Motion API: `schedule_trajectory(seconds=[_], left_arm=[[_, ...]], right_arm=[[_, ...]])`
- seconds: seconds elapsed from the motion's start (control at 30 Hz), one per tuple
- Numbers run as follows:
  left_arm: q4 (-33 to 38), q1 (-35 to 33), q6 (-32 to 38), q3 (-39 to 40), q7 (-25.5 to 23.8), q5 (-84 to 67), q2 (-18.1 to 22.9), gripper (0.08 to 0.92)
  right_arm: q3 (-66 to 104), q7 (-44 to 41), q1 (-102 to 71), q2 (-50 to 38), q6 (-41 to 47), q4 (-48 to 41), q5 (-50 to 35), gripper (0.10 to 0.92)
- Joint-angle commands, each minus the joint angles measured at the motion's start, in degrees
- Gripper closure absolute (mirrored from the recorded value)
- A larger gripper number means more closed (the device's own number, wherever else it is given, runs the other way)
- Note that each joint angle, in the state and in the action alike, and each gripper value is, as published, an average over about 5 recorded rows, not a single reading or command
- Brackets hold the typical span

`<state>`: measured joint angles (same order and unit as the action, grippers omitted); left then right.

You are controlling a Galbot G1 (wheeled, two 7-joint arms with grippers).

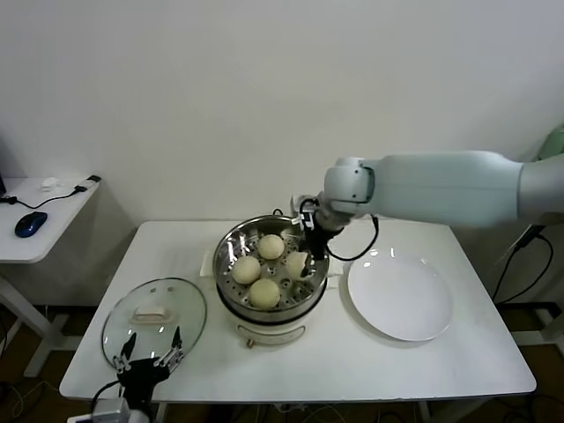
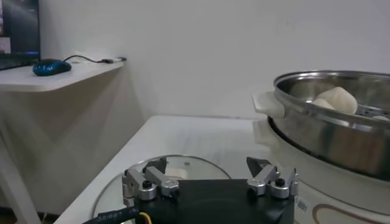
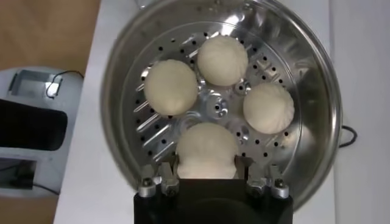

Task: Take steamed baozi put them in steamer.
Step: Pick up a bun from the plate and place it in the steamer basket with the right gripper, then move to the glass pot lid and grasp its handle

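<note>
Baozi number four (image 3: pixel 207 150) sits clamped between the fingers of the right tool (image 3: pixel 207 173), low inside the steamer (image 1: pixel 231 242) beside three others on the perforated tray. Left tool (image 1: pixel 150 352) hangs spread apart near the glass lid (image 1: pixel 181 295), idle.

occluded: fourth baozi (image 1: pixel 297 263) partly behind right hand (image 1: pixel 307 256) | cropped: steamer (image 2: pixel 341 122) at left wrist view's edge
</note>
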<state>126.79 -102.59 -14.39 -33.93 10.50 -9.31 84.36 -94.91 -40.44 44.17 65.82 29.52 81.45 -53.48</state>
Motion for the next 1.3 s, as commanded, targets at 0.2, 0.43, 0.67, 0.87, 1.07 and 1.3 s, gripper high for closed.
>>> schedule_trajectory(seconds=[0.2,0.43,0.67,0.87,1.07,1.3], left_arm=[[-0.4,0.2,-0.2,0.0,-0.1,-0.2,-0.1,0.177],[-0.5,0.4,-0.4,-0.1,-0.1,-0.8,-0.2,0.177],[-0.2,0.3,-0.6,0.0,-0.2,-0.9,-0.4,0.177],[0.7,-0.6,-0.3,-0.3,-1.1,-1.2,-0.8,0.177],[0.7,-0.5,1.1,-0.7,-1.6,-0.6,-0.9,0.177],[0.4,1.2,1.3,-1.0,-1.8,0.3,-1.3,0.177]], right_arm=[[2.9,1.8,-7.7,3.4,2.0,-7.1,3.1,0.397],[3.2,-0.1,-6.3,3.4,-0.4,-7.0,2.9,0.369],[8.2,-6.6,-2.4,-1.7,-8.6,-7.3,0.1,0.22],[26.9,5.3,-9.2,-12.9,-9.6,-6.0,-4.0,0.203],[52.9,28.8,-27.8,-25.4,-12.2,-1.3,1.8,0.202],[86.0,37.9,-65.8,-39.0,-15.6,8.0,6.2,0.203]])
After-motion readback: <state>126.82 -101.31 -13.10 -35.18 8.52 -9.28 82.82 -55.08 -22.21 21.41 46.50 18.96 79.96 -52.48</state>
